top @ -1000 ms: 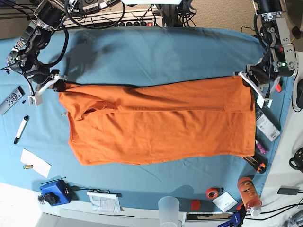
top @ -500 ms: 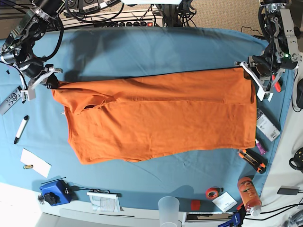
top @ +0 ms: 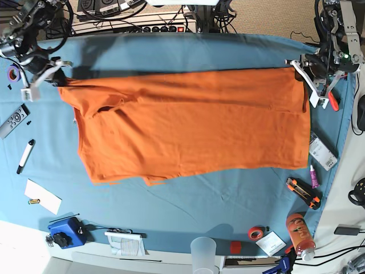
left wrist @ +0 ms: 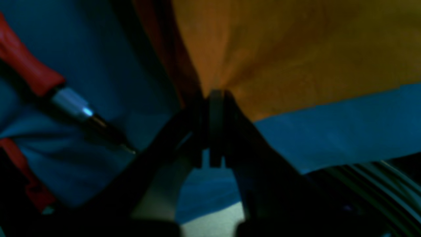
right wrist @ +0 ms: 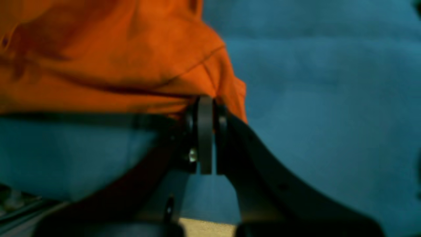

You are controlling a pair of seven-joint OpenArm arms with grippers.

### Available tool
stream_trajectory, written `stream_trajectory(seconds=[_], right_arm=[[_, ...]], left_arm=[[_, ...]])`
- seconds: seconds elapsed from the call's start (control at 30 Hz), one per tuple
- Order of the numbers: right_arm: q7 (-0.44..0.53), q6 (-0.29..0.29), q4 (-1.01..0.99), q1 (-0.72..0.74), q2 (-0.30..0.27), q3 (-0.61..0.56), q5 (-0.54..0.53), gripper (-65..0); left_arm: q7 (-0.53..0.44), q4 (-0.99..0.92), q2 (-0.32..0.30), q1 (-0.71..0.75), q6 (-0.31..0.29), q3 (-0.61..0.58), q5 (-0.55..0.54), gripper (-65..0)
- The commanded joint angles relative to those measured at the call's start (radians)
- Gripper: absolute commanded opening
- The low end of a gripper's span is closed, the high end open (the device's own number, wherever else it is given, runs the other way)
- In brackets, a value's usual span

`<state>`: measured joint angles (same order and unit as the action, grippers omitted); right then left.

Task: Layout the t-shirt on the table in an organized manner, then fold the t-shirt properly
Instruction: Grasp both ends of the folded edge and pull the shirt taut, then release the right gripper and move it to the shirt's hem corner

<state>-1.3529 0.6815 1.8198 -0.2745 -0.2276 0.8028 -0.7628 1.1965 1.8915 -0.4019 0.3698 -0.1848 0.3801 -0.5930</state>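
the plain bright orange short-sleeved t-shirt [top: 188,125] lies spread wide across the large table draped in wrinkled light blue-teal cloth [top: 188,54]. the left gripper [left wrist: 215,98] is clamped on one far corner of it beside a red-handled screwdriver [left wrist: 49,89]; the right gripper [right wrist: 205,103] pinches the opposite far corner.

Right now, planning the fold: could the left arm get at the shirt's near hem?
Probably not yet: the left gripper is shut on the t-shirt at its far corner; otherwise nothing lies across the cloth.
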Motion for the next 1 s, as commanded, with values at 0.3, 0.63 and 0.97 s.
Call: stream_trajectory(seconds=[0.3, 0.63, 0.97], right_arm=[[-0.006, 0.017, 0.018, 0.003, -0.019, 0.041, -0.034, -65.0], [-0.043, 0.017, 0.018, 0.003, -0.036, 0.041, -0.035, -52.7], [0.028, -0.004, 0.018, 0.019, -0.222, 0.043, -0.113, -47.5]], left_arm=[[0.017, 0.012, -0.014, 0.024, 0.0, 0.005, 0.009, -65.0], [0.057, 0.021, -0.014, 0.033, 0.0, 0.005, 0.01, -47.8], [-0.013, 0.275, -0.014, 0.045, 0.005, 0.005, 0.244, -42.3]])
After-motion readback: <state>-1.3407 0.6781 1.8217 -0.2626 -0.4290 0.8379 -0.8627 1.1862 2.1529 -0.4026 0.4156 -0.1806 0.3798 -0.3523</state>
